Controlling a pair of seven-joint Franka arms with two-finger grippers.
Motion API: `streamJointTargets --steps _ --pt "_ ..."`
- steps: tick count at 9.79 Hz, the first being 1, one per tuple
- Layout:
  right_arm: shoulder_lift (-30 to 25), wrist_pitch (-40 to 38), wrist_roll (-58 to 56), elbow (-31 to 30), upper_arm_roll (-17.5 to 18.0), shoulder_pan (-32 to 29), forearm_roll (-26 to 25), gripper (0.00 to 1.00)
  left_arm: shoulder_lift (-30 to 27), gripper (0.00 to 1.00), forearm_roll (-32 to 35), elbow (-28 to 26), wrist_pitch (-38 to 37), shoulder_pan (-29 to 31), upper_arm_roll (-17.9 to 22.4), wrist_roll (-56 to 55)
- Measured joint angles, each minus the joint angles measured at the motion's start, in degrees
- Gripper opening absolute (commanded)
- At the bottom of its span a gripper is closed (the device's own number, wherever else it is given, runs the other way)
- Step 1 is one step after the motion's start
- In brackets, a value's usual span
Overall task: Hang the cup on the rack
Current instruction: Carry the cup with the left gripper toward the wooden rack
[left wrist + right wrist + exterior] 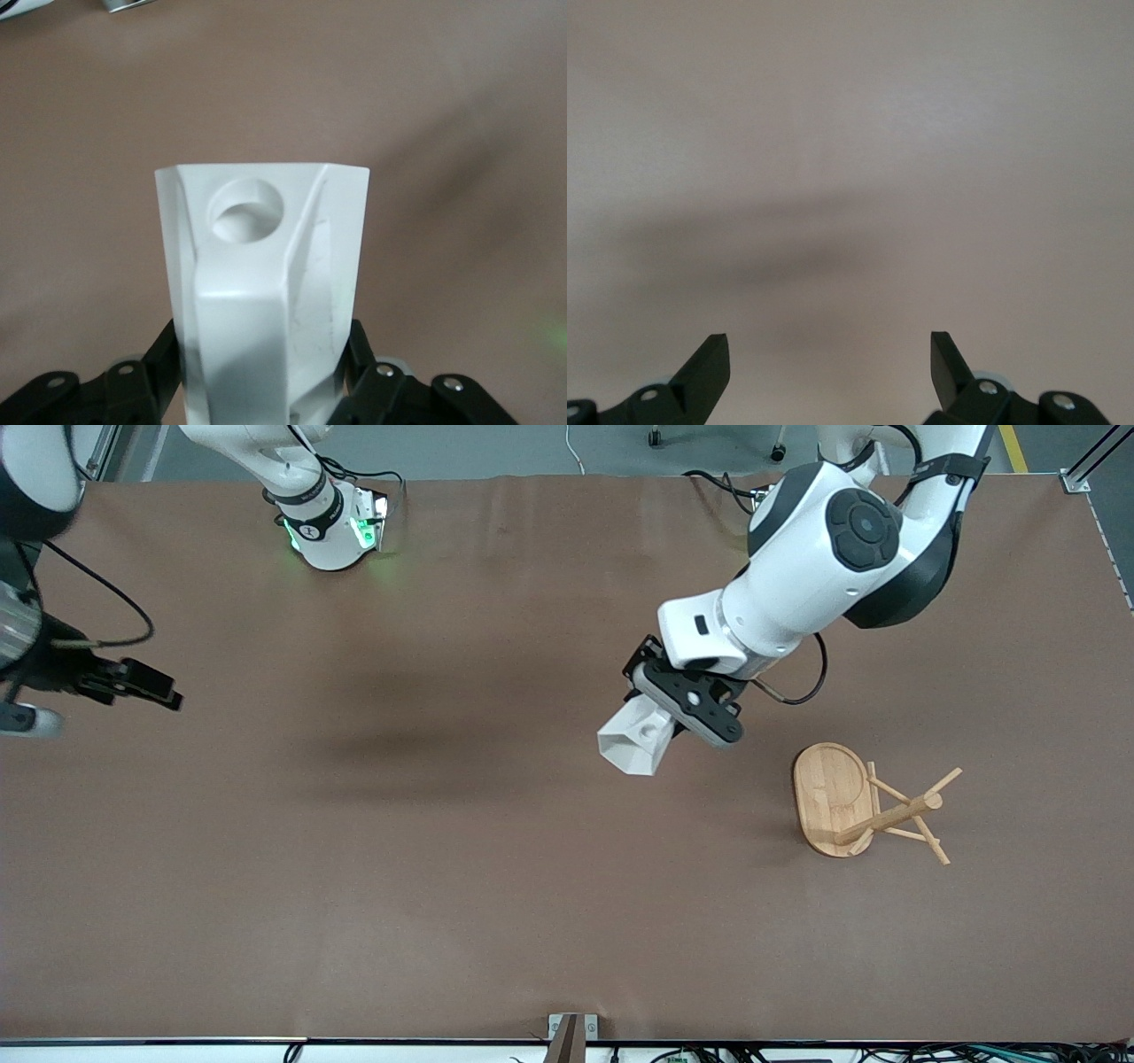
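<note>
The white faceted cup (633, 746) is held in the air by my left gripper (663, 722), which is shut on it over the middle of the table. In the left wrist view the cup (266, 257) fills the centre, the round hole in its handle facing the camera, with the left gripper (266, 376) clamped on both of its sides. The bamboo rack (833, 797) stands on its oval base toward the left arm's end of the table, apart from the cup, its pegs bare. My right gripper (151, 686) waits open and empty at the right arm's end, over bare table (830, 354).
The brown table cover (443, 850) spreads wide around the cup and rack. The right arm's base (328, 522) stands at the table's back edge. A small bracket (571, 1032) sits at the front edge.
</note>
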Motion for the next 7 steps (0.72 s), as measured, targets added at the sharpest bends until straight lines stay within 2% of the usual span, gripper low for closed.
streamJointTargets --steps 2,4,6,7 --pt "-0.2 -4.9 0.0 5.7 0.8 -4.3 -3.1 1.0 0.4 0.01 0.4 -2.4 -0.3 2.9 0.1 -4.1" --pt "-0.3 -9.0 -0.3 8.3 4.9 -10.5 -3.9 1.0 0.5 0.01 1.1 -5.8 -0.3 7.1 0.5 -1.2" --pt "-1.7 -9.5 -0.9 8.1 5.5 -10.8 -4.1 1.0 0.4 0.01 2.5 -8.2 -0.3 8.8 2.6 4.8" --pt "-2.4 -8.1 -1.3 7.4 4.3 -9.3 -4.1 1.0 0.3 0.01 2.6 -9.5 -0.3 9.9 3.1 7.7"
